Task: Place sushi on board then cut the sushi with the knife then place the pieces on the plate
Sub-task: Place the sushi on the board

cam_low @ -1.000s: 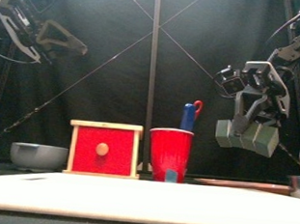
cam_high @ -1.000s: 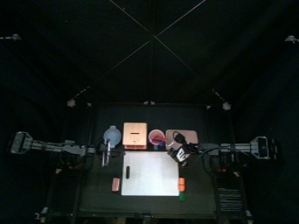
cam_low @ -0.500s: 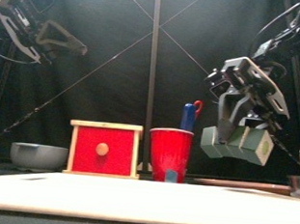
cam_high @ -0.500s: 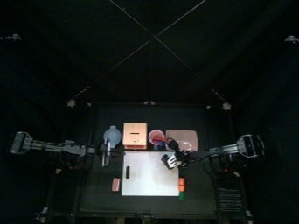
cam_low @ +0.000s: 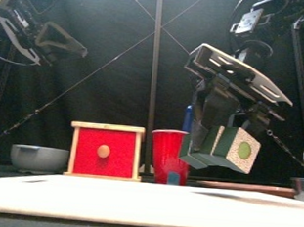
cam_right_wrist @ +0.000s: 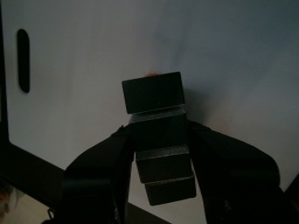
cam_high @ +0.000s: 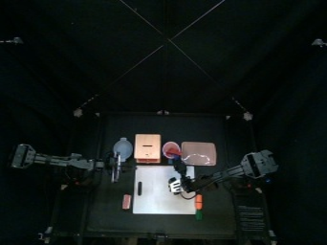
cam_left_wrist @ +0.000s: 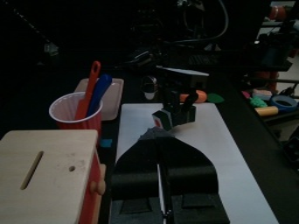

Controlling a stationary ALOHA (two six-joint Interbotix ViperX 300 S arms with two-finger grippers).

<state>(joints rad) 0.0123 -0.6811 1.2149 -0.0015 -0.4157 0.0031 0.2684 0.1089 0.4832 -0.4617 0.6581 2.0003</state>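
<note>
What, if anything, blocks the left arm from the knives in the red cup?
Likely nothing, so yes: the red cup stands uncovered across the wooden box from the left gripper. The right gripper holds the sushi roll over the white board, clear of it.

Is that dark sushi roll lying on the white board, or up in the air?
In the air: the right gripper clamps the sushi roll clear above the white board.

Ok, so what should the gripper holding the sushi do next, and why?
Probably lower it straight down. The right gripper is shut on the dark green toy sushi roll, which hangs in the air above the white cutting board, not touching it. The roll has to lie on the board before any cutting can start.
</note>
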